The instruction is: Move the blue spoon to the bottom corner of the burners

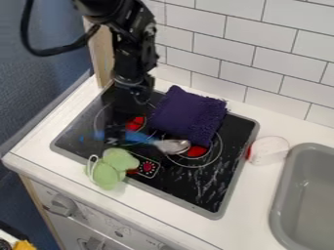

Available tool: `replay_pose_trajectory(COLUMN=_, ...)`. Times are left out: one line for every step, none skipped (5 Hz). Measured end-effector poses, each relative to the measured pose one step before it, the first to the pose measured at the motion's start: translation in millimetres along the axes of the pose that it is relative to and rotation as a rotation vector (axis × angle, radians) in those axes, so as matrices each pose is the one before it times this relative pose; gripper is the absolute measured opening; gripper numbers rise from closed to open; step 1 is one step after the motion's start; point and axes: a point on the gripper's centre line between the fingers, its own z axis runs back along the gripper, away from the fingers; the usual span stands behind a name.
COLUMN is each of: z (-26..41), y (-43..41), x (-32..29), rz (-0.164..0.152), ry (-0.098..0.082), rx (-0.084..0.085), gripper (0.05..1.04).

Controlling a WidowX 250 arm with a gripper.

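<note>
The black gripper point(115, 133) hangs down over the left part of the black stove top point(238, 128), against which its lower end is hard to make out. The blue spoon point(138, 137) lies across the front-left of the burners, its metal bowl toward the right, near the front burner ring. The gripper's lower end crosses in front of the blue handle, and blue shows on both sides of it. Whether the gripper holds the handle cannot be told.
A dark purple cloth point(186, 114) covers the back-middle of the stove. A green plush-like object point(110, 168) sits at its front-left edge. Right of the stove are a whitish, red-edged object point(269, 150) and a grey sink point(281, 205); a tiled wall point(254, 49) stands behind.
</note>
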Motion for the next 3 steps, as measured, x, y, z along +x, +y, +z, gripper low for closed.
replay_pose_trajectory(z=0.81, y=6.94, x=14.13, rz=-0.031, ry=-0.0042, rx=0.0069, gripper=0.417)
replay_pose_trajectory(z=-4.3, y=7.52, x=3.03, rz=0.0013, ry=0.0135, rx=0.0031, gripper=0.417)
replay_pose_trajectory(z=-9.68, y=3.35, x=1.08, rz=-0.0334, ry=0.0158, rx=-0.0063, gripper=0.417)
